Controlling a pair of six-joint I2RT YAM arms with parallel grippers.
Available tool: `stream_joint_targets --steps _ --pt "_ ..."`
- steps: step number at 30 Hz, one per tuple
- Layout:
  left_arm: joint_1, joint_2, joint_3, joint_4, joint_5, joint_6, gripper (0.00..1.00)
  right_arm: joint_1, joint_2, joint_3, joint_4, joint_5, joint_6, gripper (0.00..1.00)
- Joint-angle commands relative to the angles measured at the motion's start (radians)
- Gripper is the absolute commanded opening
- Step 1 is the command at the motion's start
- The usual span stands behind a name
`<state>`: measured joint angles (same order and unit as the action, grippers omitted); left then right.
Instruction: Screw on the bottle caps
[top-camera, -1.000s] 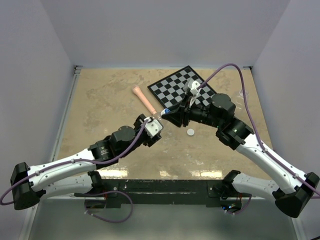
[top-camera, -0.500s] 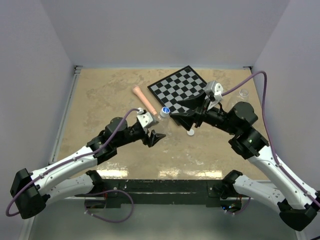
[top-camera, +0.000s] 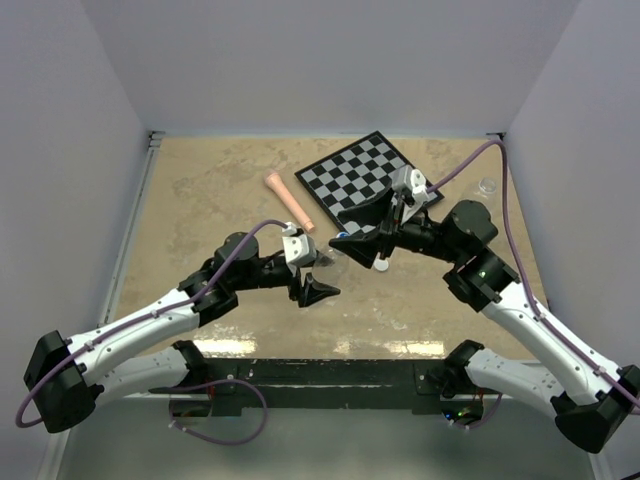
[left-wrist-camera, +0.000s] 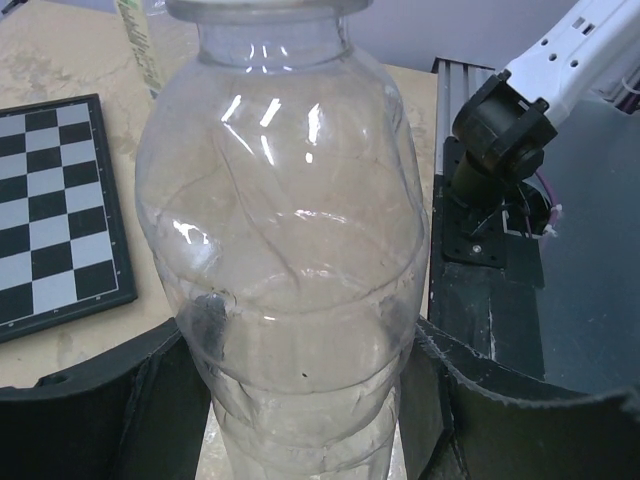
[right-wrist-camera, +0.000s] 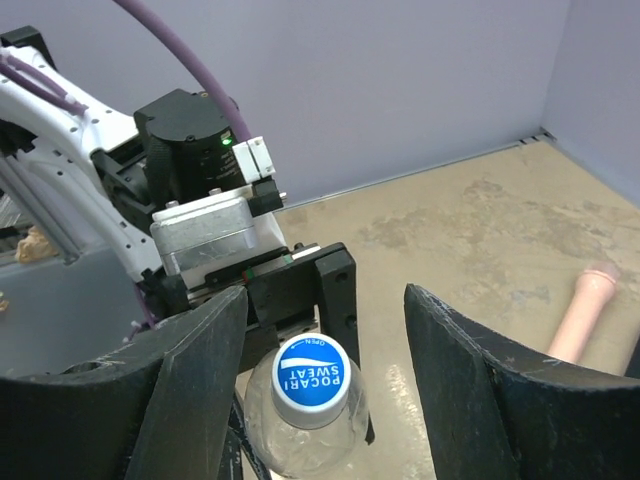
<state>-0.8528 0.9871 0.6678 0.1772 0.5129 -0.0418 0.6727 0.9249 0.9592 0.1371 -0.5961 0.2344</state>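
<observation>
My left gripper (left-wrist-camera: 310, 405) is shut on the large clear bottle (left-wrist-camera: 290, 230), whose body fills the left wrist view; a strip of another bottle's yellowish label (left-wrist-camera: 140, 50) shows at the top. The blue cap (right-wrist-camera: 311, 380) with white lettering sits on the bottle's neck. My right gripper (right-wrist-camera: 325, 300) is open, with one finger on each side of the cap and not touching it. From above, the left gripper (top-camera: 313, 276) and the right gripper (top-camera: 348, 240) meet at mid-table. The white cap (top-camera: 381, 265) lies on the table. The other bottle (top-camera: 487, 185) stands far right.
A pink tapered stick (top-camera: 290, 200) lies left of a checkerboard (top-camera: 365, 175) at the back; the stick also shows in the right wrist view (right-wrist-camera: 590, 310). The table's metal edge rail and the right arm's base (left-wrist-camera: 505, 130) are behind the bottle in the left wrist view.
The left gripper has carried the bottle a little right and nearer. The right gripper has come back over the blue cap, which now is almost hidden from above.
</observation>
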Motion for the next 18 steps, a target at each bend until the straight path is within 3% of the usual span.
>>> stream_joint_targets --steps 1,14,18 --pt "0.004 -0.002 0.053 0.076 0.050 -0.012 0.00 -0.004 0.003 -0.002 0.073 -0.076 0.022 0.67" --pt "0.004 -0.010 0.062 0.097 0.068 -0.017 0.00 -0.005 0.014 -0.042 0.102 -0.088 0.031 0.58" --pt "0.004 -0.007 0.061 0.100 0.078 -0.013 0.00 -0.005 0.014 -0.042 0.117 -0.097 0.043 0.49"
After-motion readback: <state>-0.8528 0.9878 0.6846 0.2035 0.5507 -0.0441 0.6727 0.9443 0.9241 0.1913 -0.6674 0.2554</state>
